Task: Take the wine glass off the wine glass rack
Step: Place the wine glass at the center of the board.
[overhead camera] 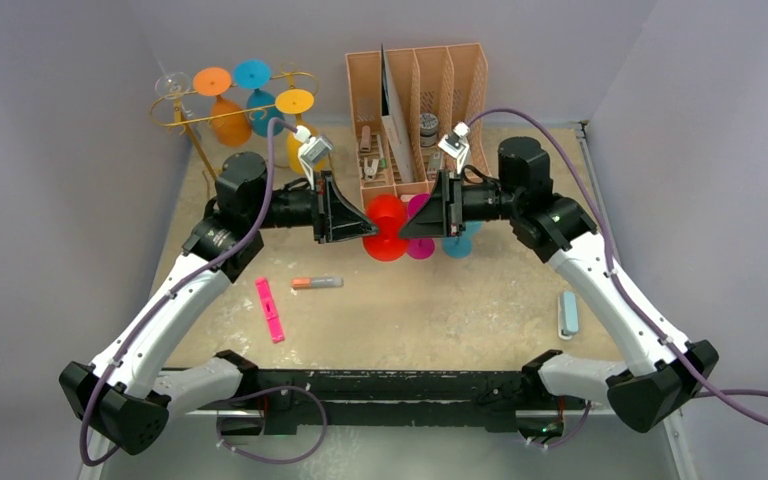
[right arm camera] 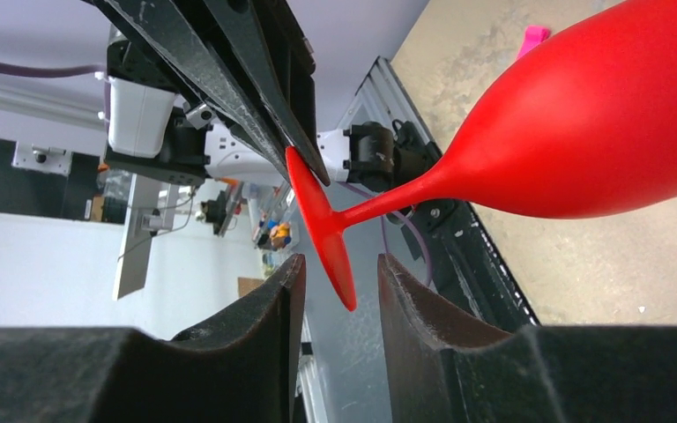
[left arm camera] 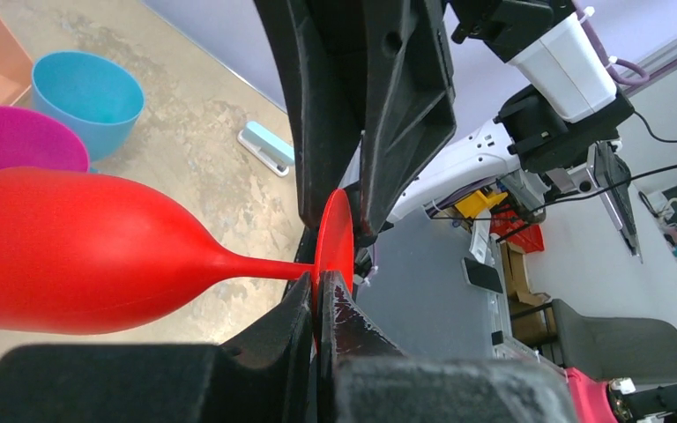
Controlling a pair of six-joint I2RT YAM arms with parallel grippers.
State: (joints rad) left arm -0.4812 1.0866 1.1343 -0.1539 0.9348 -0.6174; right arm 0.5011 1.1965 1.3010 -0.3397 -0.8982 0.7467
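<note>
A red wine glass [overhead camera: 387, 222] hangs above the table's middle, between my two arms. My left gripper [left arm camera: 317, 291] is shut on the rim of its round foot, with the bowl [left arm camera: 70, 251] hanging down. My right gripper [right arm camera: 339, 269] stands open from the opposite side. The foot's edge [right arm camera: 326, 238] sits between its fingers with a gap on both sides. The gold wire wine glass rack [overhead camera: 192, 120] stands at the back left. Orange [overhead camera: 222, 110], blue [overhead camera: 255, 90], yellow [overhead camera: 295, 110] and clear [overhead camera: 170, 85] glasses hang on it.
A peach desk organiser [overhead camera: 415, 100] stands at the back centre. A magenta glass [overhead camera: 420, 245] and a teal glass [overhead camera: 457, 245] stand under my right wrist. A pink box cutter, an orange-tipped marker [overhead camera: 317, 283] and a pale blue stapler [overhead camera: 567, 314] lie on the table.
</note>
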